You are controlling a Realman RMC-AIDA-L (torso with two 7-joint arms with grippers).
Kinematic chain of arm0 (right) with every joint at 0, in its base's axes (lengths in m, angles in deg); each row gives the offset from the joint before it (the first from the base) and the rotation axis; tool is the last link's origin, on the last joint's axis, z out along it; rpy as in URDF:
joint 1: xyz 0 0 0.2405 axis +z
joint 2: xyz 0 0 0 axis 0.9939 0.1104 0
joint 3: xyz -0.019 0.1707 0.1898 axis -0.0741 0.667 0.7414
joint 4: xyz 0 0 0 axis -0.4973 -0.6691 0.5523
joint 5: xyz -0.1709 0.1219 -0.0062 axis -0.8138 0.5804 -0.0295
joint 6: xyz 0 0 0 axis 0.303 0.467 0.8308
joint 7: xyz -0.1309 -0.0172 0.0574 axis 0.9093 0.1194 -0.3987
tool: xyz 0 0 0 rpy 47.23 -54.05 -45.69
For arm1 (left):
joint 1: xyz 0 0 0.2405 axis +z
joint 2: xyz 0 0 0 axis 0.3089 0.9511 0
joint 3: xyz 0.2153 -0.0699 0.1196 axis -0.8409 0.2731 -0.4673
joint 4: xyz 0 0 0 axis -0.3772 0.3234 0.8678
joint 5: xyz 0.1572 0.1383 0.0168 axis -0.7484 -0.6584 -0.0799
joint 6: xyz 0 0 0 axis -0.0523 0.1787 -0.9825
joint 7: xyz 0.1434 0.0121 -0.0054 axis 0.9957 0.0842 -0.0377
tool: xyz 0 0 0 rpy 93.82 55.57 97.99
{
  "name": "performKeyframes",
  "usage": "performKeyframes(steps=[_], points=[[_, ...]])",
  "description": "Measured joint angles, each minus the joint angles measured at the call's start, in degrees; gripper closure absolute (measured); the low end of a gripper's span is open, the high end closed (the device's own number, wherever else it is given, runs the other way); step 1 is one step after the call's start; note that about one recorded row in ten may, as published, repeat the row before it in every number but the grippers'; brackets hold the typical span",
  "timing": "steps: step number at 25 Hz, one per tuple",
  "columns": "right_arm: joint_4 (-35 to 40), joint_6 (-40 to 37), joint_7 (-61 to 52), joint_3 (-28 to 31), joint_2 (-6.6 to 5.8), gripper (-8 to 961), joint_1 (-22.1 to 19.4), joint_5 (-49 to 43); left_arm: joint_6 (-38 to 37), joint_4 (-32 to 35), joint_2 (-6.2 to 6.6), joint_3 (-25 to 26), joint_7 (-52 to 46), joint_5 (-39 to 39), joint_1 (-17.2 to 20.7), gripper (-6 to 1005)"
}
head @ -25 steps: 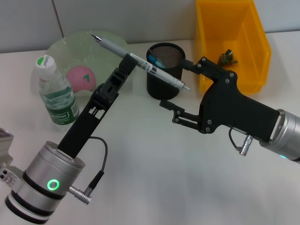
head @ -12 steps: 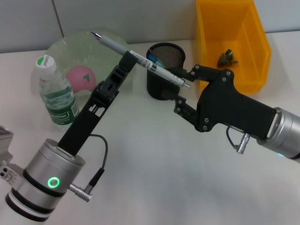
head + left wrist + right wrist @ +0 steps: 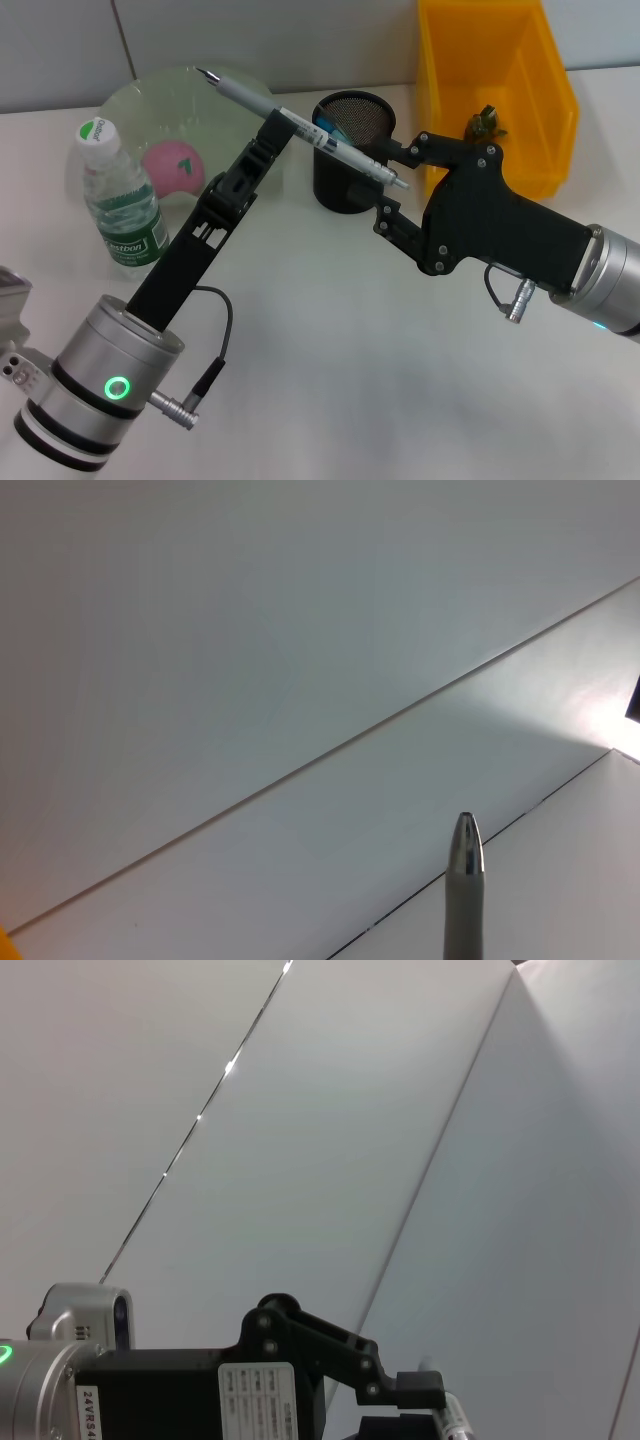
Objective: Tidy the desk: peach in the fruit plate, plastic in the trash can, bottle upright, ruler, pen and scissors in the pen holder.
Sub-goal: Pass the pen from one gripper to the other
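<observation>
Two end effectors | left (image 3: 272, 137) clamps pen (image 3: 300, 130) | right (image 3: 392, 180) apart at its end | left wrist: tip only

My left arm reaches forward and up from the near left, its left pincer (image 3: 272, 133) clamped on the pen (image 3: 300, 131), which it holds slanted. My right arm comes in from the right, wrist low. The right pincer (image 3: 385, 177) has its fingers spread, one on each side of the pen's lower end.

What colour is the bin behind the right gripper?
Yellow. The bin stands behind the right gripper, clearest in the head view.
</observation>
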Motion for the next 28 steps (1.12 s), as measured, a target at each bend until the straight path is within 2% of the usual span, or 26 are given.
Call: performKeyframes(steps=[10, 28], points=[[0.0, 0.1, 0.0, 0.1, 0.17, 602, -0.2, 0.1, 0.0, 0.1, 0.0, 0.1, 0.1, 0.0, -0.1, 840], [0.0, 0.2, 0.1, 0.3, 0.19, 700, 0.1, 0.3, 0.0, 0.1, 0.0, 0.1, 0.1, 0.0, -0.2, 830]])
